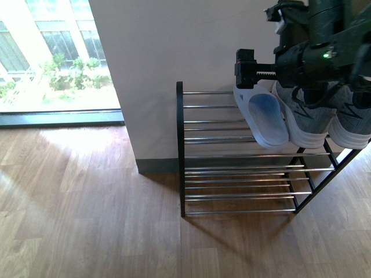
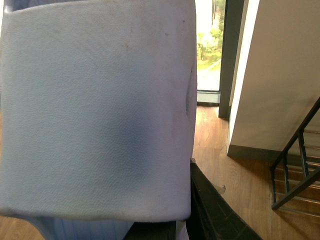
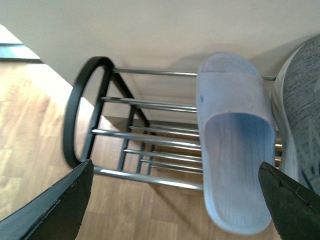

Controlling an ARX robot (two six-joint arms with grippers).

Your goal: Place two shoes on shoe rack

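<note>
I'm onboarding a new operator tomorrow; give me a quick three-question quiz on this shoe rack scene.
1. True or false: the right gripper is shut on the pale blue slide on the shoe rack.
2. How many grey sneakers sit on the top tier?
3. In the front view, the slide lies: A) left of the sneakers, B) right of them, C) on the lowest tier.
Key: 1 false, it is open; 2 two; 3 A.
</note>
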